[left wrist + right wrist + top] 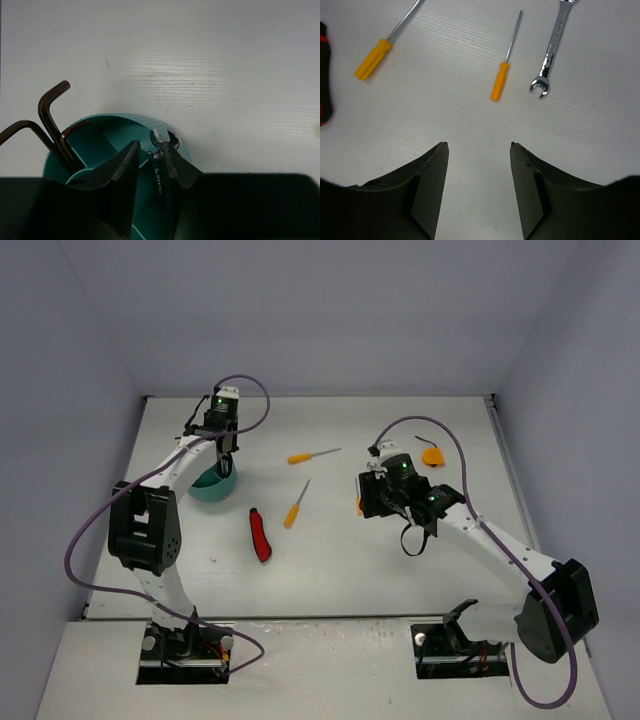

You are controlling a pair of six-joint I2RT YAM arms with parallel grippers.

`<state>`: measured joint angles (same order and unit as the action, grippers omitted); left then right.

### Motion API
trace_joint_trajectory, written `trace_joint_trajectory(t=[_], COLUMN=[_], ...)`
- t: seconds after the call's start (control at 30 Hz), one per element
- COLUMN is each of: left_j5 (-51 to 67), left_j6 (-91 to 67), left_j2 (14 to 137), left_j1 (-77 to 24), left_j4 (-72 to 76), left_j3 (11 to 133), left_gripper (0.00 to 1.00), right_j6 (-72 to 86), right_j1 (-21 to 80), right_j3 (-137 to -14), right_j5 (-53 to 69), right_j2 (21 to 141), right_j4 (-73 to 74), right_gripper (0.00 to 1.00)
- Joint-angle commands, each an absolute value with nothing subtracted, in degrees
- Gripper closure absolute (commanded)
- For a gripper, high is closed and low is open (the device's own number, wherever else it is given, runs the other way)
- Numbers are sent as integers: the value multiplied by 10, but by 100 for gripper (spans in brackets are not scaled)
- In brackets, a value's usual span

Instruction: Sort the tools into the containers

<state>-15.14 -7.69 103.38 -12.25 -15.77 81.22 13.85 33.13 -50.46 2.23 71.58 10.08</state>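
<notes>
The white tabletop (400, 560) carries everything. The left arm (165, 475) reaches to the round teal plastic tub (115, 125) at the far left, while the right arm (490, 540) hangs over the middle right. The left jaws sit near the tub's rim, parted a little. A thin silver wrench (159, 172) stands in a compartment against one finger with its head above the rim, and the other finger is clear of it, so it looks released rather than gripped. The right jaws stand part open and empty above the loose tools: a red-and-black folding knife (260, 535), a larger orange-handled screwdriver (372, 59), a smaller orange-handled screwdriver (500, 82) and, just beside it, a second silver wrench (550, 55). Dark L-shaped hex keys (50, 120) stand in the tub's neighbouring compartment. On lifting away, the finger touching the wrench could drag it over the rim or tilt the light tub, and a sideways drift could knock the hex keys.
</notes>
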Motion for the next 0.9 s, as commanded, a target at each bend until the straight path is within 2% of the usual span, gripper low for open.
trace_joint_trajectory(t=[0.0,0.13,0.23,0.33,0.47,0.63,0.87], left_j5=[-160,-137,-123,-97,-41,-13,-12], left_j6=[-112,-145,-170,-188,-207,-192,-185], left_j2=[951,889,843,787,681,591,552], left_j1=[-116,-119,-120,-120,-120,-121,-120], left_j4=[-143,-231,-319,-365,-370,-369,-366], left_j3=[831,875,915,913,842,780,723], left_gripper=[69,53,47,46,45,44,44], right_j6=[149,149,136,122,114,103,99], right_j1=[316,273,245,236,217,205,197], right_j3=[-572,-625,-675,-721,-773,-836,-889], right_j5=[-18,-13,-10,-9,-3,19,17], right_j2=[764,823,883,956,1036,1107,1173], right_j4=[110,139,169,198,208,235,255], right_gripper=[50,52,52,53,60,61,62])
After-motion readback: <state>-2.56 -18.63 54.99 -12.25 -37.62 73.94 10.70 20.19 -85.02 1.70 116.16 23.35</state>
